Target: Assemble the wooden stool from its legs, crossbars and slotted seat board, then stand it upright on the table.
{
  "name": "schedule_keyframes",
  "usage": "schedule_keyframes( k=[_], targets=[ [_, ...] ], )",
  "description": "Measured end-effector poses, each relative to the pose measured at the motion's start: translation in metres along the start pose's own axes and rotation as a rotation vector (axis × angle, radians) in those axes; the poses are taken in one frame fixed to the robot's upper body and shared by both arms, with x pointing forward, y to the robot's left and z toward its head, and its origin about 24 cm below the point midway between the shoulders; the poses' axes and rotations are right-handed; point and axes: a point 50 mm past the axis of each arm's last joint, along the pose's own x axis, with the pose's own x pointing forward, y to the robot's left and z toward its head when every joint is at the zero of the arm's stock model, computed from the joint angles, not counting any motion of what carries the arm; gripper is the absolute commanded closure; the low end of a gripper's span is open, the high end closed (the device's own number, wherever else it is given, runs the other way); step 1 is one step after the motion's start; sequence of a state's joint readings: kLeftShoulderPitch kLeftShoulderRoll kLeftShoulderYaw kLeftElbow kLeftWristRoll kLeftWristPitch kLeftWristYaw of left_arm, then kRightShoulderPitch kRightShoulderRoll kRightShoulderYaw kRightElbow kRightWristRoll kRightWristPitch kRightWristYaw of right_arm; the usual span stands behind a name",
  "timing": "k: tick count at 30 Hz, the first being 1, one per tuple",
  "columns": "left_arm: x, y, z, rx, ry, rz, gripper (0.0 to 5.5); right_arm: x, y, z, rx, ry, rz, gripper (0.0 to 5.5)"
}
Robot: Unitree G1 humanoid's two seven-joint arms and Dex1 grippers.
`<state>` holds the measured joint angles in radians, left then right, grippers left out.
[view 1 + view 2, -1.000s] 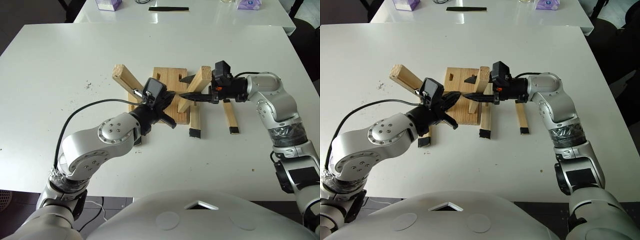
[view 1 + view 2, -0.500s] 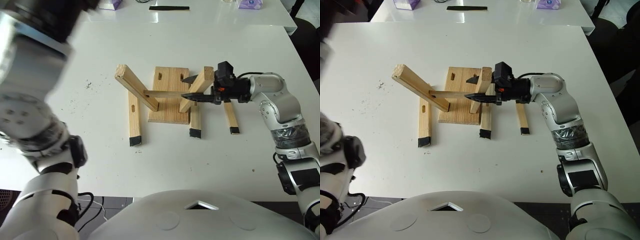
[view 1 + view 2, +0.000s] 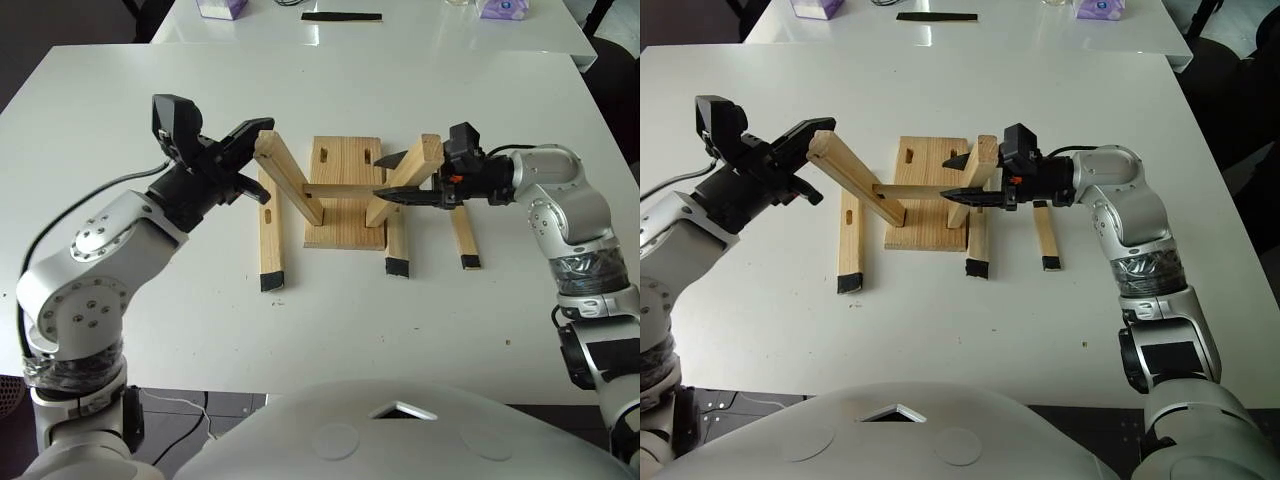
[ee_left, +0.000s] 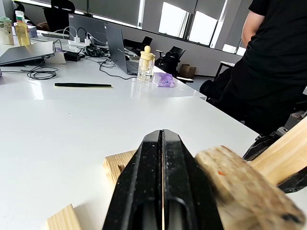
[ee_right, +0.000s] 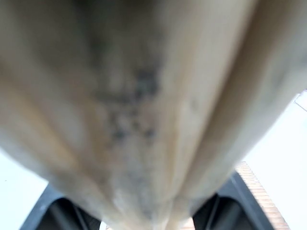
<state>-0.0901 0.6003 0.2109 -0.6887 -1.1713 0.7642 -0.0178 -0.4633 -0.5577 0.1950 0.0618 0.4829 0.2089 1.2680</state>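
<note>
The slotted seat board (image 3: pixel 345 165) lies flat at mid table. Over it leans an H-frame: a left leg (image 3: pixel 290 180) and a right leg (image 3: pixel 408 180) joined by a thin crossbar (image 3: pixel 345 187). My right gripper (image 3: pixel 382 177) is shut on the right leg, one finger on each side; the right wrist view shows that wood (image 5: pixel 144 105) close up. My left gripper (image 3: pixel 258 128) is shut with nothing in it, beside the upper end of the left leg (image 4: pixel 240 187). Three more legs lie flat: (image 3: pixel 270 235), (image 3: pixel 397 245), (image 3: pixel 463 235).
The white table (image 3: pixel 120 330) has open room to the left, right and front of the parts. A second table behind carries a black strip (image 3: pixel 338 17) and purple boxes (image 3: pixel 218 8). The left wrist view shows a bottle (image 4: pixel 145 62) and a person in black (image 4: pixel 278 62) past the table's edge.
My left arm let go near the crossbar, swung up and out, and now sits at the left leg's upper end. The right gripper kept its hold on the right leg.
</note>
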Motion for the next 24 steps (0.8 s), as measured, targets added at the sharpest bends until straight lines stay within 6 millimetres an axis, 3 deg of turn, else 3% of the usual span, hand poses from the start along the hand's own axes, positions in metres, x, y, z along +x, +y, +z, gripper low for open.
schedule_keyframes(
  k=[11,14,16,18,21,24],
  targets=[
    [-0.006,0.014,0.01,0.075,0.038,-0.017,5.5,0.013,-0.003,-0.004,0.002,-0.025,-0.001,3.5],
    [-0.011,0.019,0.005,0.077,0.023,-0.003,5.5,0.018,-0.005,-0.007,-0.006,-0.007,-0.019,2.89],
    [-0.015,0.017,-0.011,0.033,0.052,-0.005,5.5,0.016,-0.007,-0.021,0.049,0.035,-0.057,2.57],
    [-0.021,0.019,-0.023,0.001,0.062,0.024,5.5,0.012,-0.008,-0.021,0.059,0.04,-0.066,2.3],
    [-0.028,0.027,-0.027,0.018,0.021,0.108,5.5,0.0,-0.01,-0.017,0.048,0.064,-0.074,1.83],
    [-0.035,0.04,-0.032,0.038,0.001,0.202,5.5,-0.002,-0.013,-0.014,0.037,0.071,-0.079,1.83]
  ],
)
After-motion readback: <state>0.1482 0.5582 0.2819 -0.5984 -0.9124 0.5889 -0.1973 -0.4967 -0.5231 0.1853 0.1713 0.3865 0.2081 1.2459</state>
